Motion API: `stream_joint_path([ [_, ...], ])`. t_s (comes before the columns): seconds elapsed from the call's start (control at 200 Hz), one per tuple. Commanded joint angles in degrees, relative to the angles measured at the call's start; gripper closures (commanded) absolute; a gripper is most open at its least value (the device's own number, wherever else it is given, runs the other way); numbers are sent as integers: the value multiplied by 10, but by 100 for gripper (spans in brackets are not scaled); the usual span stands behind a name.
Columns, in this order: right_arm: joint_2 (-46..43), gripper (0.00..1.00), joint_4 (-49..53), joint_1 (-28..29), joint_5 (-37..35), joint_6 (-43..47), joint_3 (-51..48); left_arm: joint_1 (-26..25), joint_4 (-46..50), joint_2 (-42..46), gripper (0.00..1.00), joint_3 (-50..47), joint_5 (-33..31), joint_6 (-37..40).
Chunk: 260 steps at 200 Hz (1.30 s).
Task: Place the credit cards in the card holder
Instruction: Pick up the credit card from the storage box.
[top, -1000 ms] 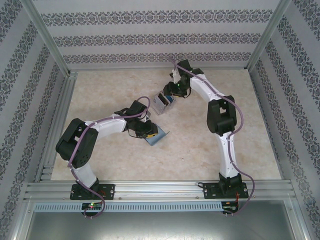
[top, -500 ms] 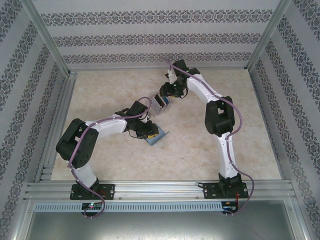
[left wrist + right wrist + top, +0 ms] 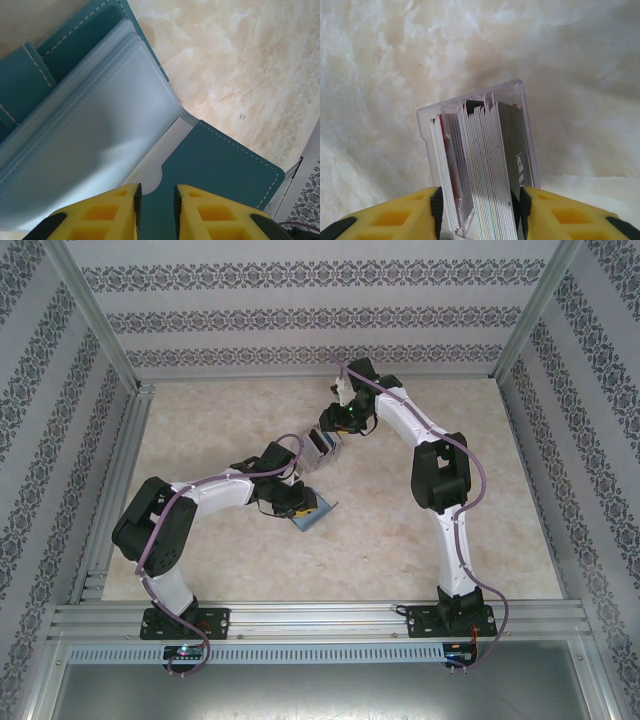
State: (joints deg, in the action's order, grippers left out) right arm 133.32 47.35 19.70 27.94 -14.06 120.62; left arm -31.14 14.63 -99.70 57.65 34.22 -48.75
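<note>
The right gripper [image 3: 480, 212] is closing at the clear box [image 3: 470, 100] of credit cards [image 3: 487, 165] at mid bench [image 3: 380, 60]. The left gripper [image 3: 156, 205] is over the open card holder [image 3: 225, 165], nearer and left. Best pin that flap flat while drawing one card out.

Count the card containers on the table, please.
2. The teal card holder lies open at the left gripper; the clear box, packed with cards, is beyond it, at the right gripper. More may be hidden.
</note>
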Motion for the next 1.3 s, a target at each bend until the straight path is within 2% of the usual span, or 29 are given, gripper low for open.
stream_joint_path([
  [0.0, -31, 56, 2, -3, 11, -7, 9, -9, 11, 2, 73, 4, -5, 9],
  [0.155, -33, 61, -3, -7, 10, -11, 1, -9, 11, 0, 73, 5, -5, 10],
  [0.625, -37, 94, 12, -17, -34, 4, 8, -8, 16, -6, 73, 9, -7, 13],
  [0.974, -130, 98, 25, -28, -119, 43, 8, -9, 18, -9, 73, 11, -10, 12],
  [1.154, -244, 99, -16, -19, -105, 13, -107, -8, 11, -6, 73, 5, -31, 7],
  [1.294, -369, 99, -98, 31, -90, -71, -290, -6, -16, 13, 74, -18, -75, -12],
])
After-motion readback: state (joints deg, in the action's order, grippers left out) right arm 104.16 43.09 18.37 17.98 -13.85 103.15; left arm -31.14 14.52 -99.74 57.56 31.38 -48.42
